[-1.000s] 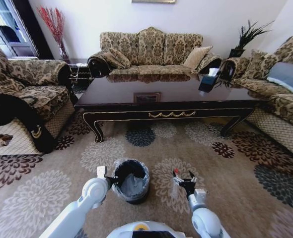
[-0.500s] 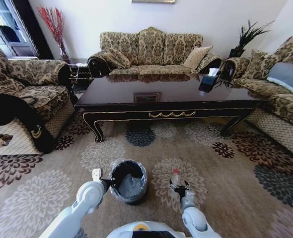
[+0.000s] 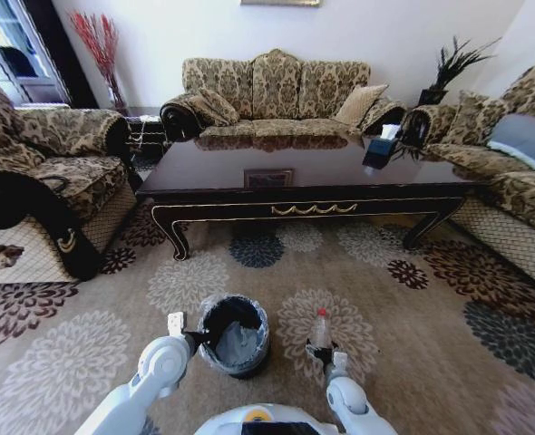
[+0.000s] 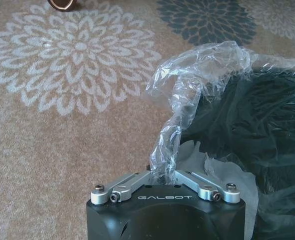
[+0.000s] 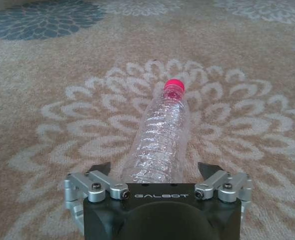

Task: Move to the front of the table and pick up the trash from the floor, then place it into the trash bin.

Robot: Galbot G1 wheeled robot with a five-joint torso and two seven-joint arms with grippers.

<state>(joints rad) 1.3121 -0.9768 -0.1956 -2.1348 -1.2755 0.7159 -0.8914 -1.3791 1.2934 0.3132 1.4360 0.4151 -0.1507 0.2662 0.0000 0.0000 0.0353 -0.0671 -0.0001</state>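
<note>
Head view: robot stands on the patterned carpet (image 3: 413, 353) in front of the dark coffee table (image 3: 313, 177), sofas on three sides. Black trash bin (image 3: 234, 334) sits on the carpet near the robot's base, on its left side. Left gripper (image 3: 193, 336) is at the bin's rim. Clear plastic bottle (image 3: 321, 330) with red cap lies on a cream floral medallion, right of the bin and apart from it. Right gripper (image 3: 326, 352) is low at the bottle's near end. A dark tissue box (image 3: 379, 149) rests on the table's right end.

Left wrist view: left gripper (image 4: 163, 175) has its jaws pressed together on a twisted strip of the translucent bin liner (image 4: 192, 90), pulling it up off the rim. Dark bin interior (image 4: 252, 130) just beside it.

Right wrist view: right gripper (image 5: 158, 175) has its jaws spread wide, one finger either side of the bottle's base. Bottle (image 5: 160, 140) lies on the carpet between the fingers, red cap pointing away from the gripper. Cannot tell whether the fingers touch it.
</note>
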